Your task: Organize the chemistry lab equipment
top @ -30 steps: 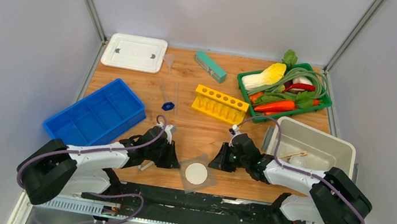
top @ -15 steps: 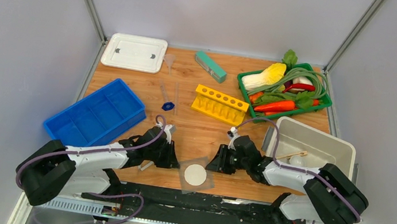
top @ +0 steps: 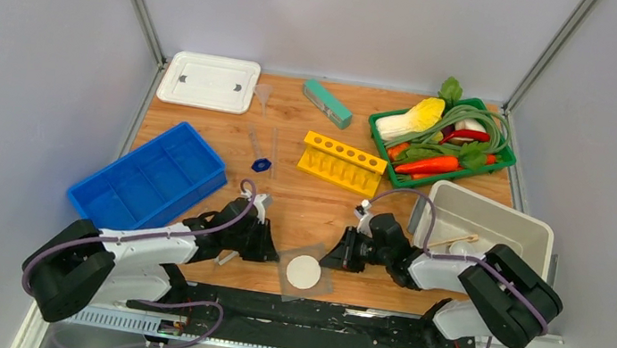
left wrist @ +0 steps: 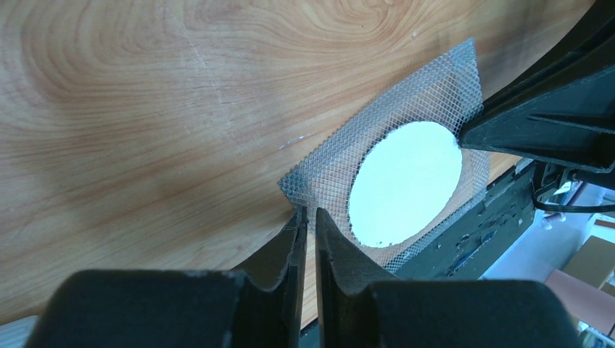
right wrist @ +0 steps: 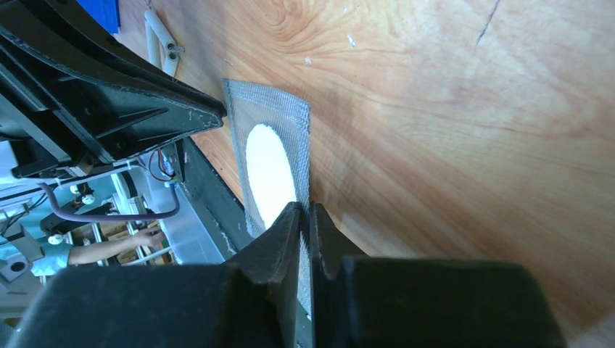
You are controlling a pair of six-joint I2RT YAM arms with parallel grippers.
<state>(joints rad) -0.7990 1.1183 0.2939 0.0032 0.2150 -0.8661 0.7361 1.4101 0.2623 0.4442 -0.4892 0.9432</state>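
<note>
Right at the near edge of the table (top: 310, 206), the grey mesh square (left wrist: 406, 101), with its white round centre, sat between the two grippers. The left gripper (left wrist: 308, 212) had its jaws drawn to a thin slit at one corner of the mesh; I could not tell whether it pinched it. The right gripper (right wrist: 306, 209) was clamped narrowly on the opposite edge, with mesh showing between its fingers. Farther back, the blue cap (top: 261, 165) and clear glass tubes (top: 253, 140) lay beside the blue tray (top: 149, 173), and the yellow holed rack (top: 341, 162) stood to their right. Beyond those were the funnel (top: 262, 93), white lid (top: 209, 82), teal block (top: 327, 104) and green basket (top: 383, 150).
</note>
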